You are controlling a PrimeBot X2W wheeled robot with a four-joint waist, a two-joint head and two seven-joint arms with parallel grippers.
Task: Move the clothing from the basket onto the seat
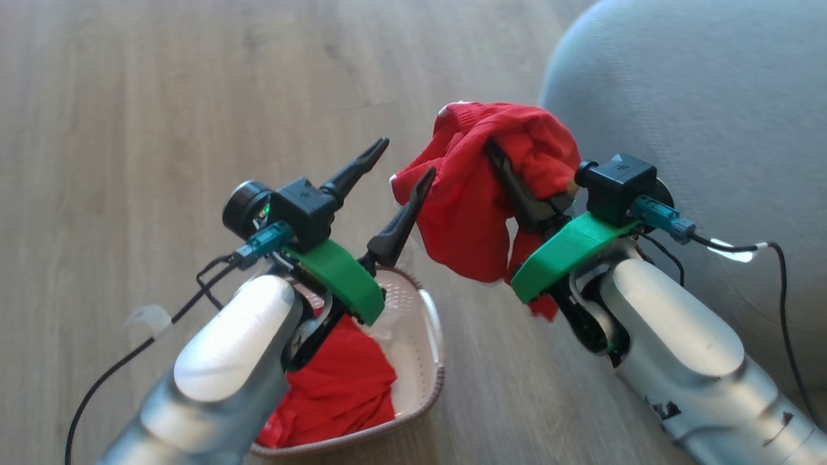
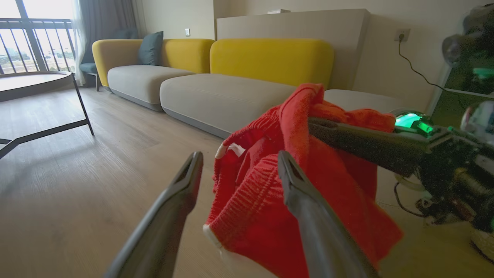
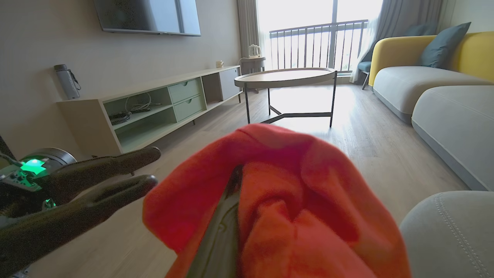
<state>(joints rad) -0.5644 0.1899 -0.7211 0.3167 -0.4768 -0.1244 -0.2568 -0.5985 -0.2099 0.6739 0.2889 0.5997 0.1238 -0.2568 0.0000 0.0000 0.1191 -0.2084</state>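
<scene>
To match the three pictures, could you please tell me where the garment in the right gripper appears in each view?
Head view: garment centre, pinched in the right gripper.
Left wrist view: garment lower centre-right.
Right wrist view: garment bottom centre.
Shared landmark: the open left gripper.

Pale silver forearms [image 1: 232,352], green wrist brackets [image 1: 340,279] (thin black cables [image 1: 108,376])

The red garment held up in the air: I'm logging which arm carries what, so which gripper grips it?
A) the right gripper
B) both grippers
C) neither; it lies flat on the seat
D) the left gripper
A: the right gripper is shut on the red garment, while the left gripper has its fingers spread apart next to it.
</scene>
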